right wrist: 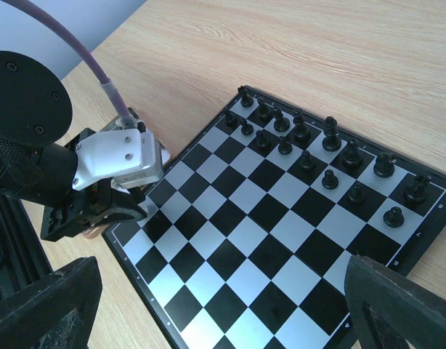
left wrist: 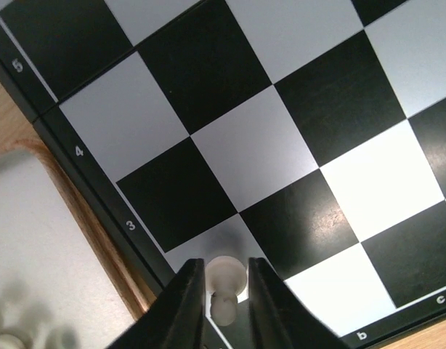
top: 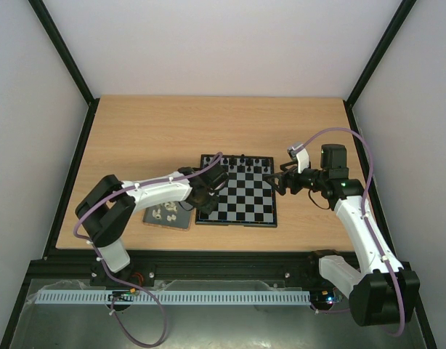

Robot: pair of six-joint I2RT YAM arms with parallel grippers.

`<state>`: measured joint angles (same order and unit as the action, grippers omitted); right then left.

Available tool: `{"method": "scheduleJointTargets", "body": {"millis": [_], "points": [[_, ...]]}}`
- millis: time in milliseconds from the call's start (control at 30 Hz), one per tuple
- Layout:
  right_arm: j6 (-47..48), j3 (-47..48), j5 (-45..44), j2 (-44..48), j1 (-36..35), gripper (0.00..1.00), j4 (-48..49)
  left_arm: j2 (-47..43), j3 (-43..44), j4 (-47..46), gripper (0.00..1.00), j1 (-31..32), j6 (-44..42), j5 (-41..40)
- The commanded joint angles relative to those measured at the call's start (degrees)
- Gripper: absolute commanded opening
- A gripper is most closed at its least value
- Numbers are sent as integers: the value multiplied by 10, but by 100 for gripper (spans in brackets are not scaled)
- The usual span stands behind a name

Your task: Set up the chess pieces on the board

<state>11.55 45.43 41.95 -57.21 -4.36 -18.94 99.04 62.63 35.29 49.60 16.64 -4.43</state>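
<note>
Top external view is showing a pale wooden table [top: 136, 138] sitting between white walls [top: 208, 43], with the board [top: 241, 211] lying mid-table. The left gripper [left wrist: 226, 309] is flanking a white pawn [left wrist: 226, 275] at the board's left edge; whether it is pinching the pawn, I cannot tell. The right gripper [top: 281, 180] is hanging wide open by the board's right edge.

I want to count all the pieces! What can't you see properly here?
- Left wrist: loose pieces in the tray, blurred, cut by the edge.
- Top view: those pieces too small to count.
</note>
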Motion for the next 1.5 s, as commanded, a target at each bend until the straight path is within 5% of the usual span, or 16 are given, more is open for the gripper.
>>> {"method": "scheduleJointTargets", "body": {"millis": [0, 67, 100, 167, 200, 533, 667, 833, 967, 1233, 1467], "points": [[9, -8, 5, 4, 1, 93, -3, 4, 12, 15, 26, 2, -5, 5], [8, -8, 5, 4, 1, 93, -4, -6, 15, 20, 36, 3, -3, -3], [9, -8, 5, 4, 1, 93, -3, -13, 17, 23, 50, 2, 0, -8], [8, -8, 5, 4, 1, 93, -4, -34, 20, 27, 96, 2, 11, -26], [9, -7, 4, 4, 1, 93, -4, -49, 21, 29, 99, 0, 18, -33], [8, -7, 6, 5, 1, 93, -4, -135, 22, 72, 99, -31, 51, -189], [8, -7, 7, 6, 1, 93, -4, -202, -24, 23, 99, -67, 41, -168], [8, -7, 7, 6, 1, 93, -4, -283, -48, 34, 99, -136, 176, -313], [8, -6, 8, 4, 1, 93, -4, -246, -52, 48, 99, -223, 116, -186], [10, -6, 7, 6, 1, 93, -6, -172, -83, 58, 33, -307, 105, -9], [12, -6, 8, 3, 1, 93, -7, -145, -102, 64, 23, -309, 116, -16]]}}
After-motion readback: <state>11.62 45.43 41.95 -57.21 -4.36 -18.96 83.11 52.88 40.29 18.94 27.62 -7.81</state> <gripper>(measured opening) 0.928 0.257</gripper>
